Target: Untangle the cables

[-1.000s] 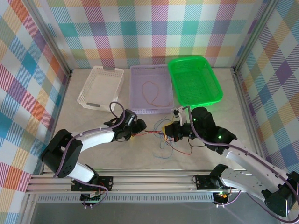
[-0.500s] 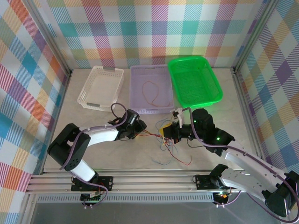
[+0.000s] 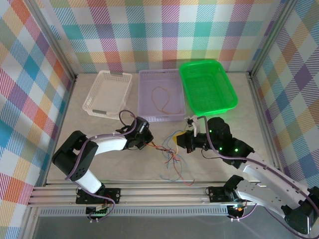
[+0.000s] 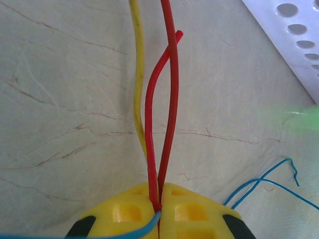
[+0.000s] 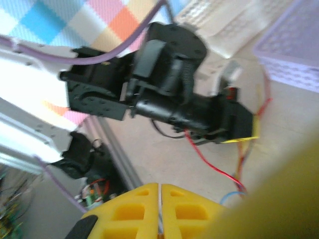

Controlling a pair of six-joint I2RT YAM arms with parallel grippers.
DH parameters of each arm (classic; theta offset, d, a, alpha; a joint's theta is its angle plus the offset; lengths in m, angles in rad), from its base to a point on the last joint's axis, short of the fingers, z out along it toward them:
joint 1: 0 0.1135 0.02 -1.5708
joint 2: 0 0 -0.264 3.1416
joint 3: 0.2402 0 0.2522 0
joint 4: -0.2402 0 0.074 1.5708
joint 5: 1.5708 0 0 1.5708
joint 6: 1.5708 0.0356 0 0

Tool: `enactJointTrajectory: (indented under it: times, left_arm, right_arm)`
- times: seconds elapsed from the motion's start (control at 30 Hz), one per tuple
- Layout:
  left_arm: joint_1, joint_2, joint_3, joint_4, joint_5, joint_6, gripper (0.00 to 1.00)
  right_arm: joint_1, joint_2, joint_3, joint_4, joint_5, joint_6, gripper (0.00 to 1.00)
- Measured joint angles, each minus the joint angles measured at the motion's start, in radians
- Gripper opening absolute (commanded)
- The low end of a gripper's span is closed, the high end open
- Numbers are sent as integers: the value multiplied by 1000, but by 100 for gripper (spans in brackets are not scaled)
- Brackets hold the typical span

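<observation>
My left end effector is clamped tight on 2 red strands, w/ a yellow strand running alongside. I reckon that pinch anchors 1 side of the cables, which lie loose on the bench just in front of the purple tray. My right end effector, also in front of the tray, has its fingers pressed together. I can't tell if a strand is caught there, as a yellow blur covers that corner. 1 orange cable sits inside the tray, prob. sorted.

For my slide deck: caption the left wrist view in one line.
Left gripper shut on red cables, a yellow cable alongside, blue cables loose on the marbled table.
</observation>
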Motion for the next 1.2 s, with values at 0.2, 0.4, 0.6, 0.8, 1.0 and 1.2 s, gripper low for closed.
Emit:
enactJointTrajectory:
  times: [0.2, 0.4, 0.6, 0.8, 1.0, 1.2]
  left_arm:
    - [60, -90, -44, -45, -5, 35, 0]
    - [101, -194, -79, -59, 20, 72, 0]
    - [152, -312, -103, -71, 67, 113, 0]
    - [191, -404, -113, -87, 97, 154, 0]
    - [217, -451, -130, -174, 68, 161, 0]
    - [232, -473, -123, -262, 32, 172, 0]
  right_arm:
    - [-42, -84, 135, -196, 225, -40, 0]
    - [-127, -71, 241, -348, 306, -68, 0]
    - [-185, -41, 341, -470, 322, -102, 0]
    - [-232, 2, 390, -516, 315, -126, 0]
    - [-256, 63, 364, -474, 147, -151, 28]
    - [-266, 71, 269, -365, -16, -160, 51]
